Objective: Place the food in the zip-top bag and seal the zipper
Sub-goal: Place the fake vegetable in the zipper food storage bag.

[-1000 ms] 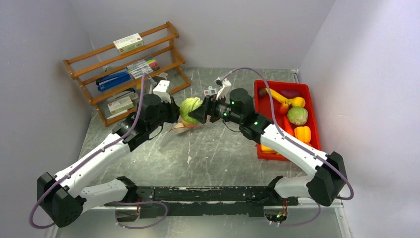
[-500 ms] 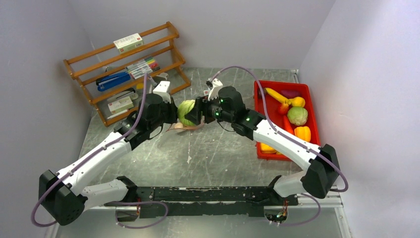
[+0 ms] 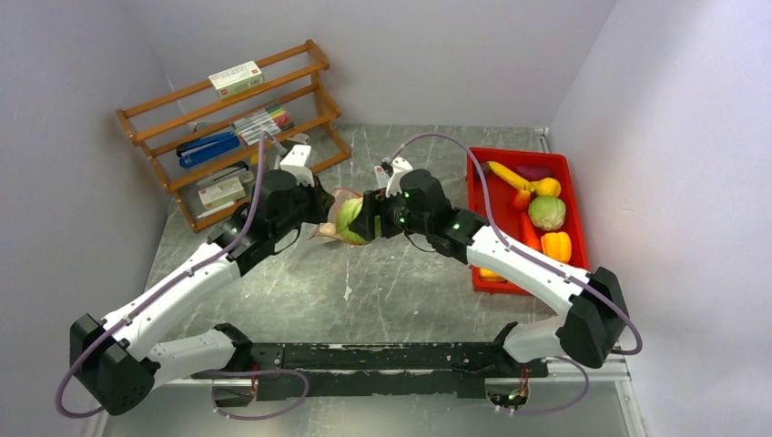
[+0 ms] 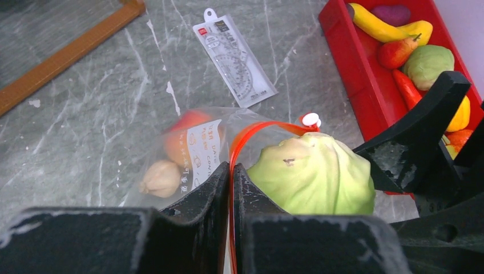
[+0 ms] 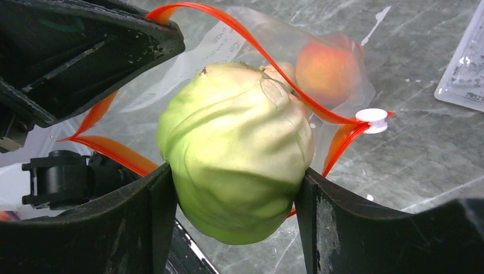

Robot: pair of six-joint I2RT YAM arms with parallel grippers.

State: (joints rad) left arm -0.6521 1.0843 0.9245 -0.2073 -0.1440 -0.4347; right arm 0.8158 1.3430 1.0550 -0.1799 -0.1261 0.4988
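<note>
Two arms meet over the middle of the counter (image 3: 391,282), between the wooden rack (image 3: 182,91) at back left and the red tray (image 3: 546,155) on the right, where the rest of the food lies. The left arm (image 3: 182,282) has its jaws clenched on the zipper (image 5: 114,151), pinching one side of the rim and holding the bag (image 4: 188,148) up with its mouth gaping. The right arm (image 3: 528,264) has its jaws spread wide and grasping the green cabbage (image 5: 237,148) across its middle. The cabbage sits right at the mouth, inside the loop of the rim. A peach and a pale bulb are already in the bag.

The bag looks thin, limp and slick, likely to fold or slide if taken by the film. The zipper is its stiffest part and the surest hold. The cabbage is probably light, with ridged, leafy sides, so a grip at its widest girth suits it. The white slider (image 5: 372,117) rests at the zipper's far end.
</note>
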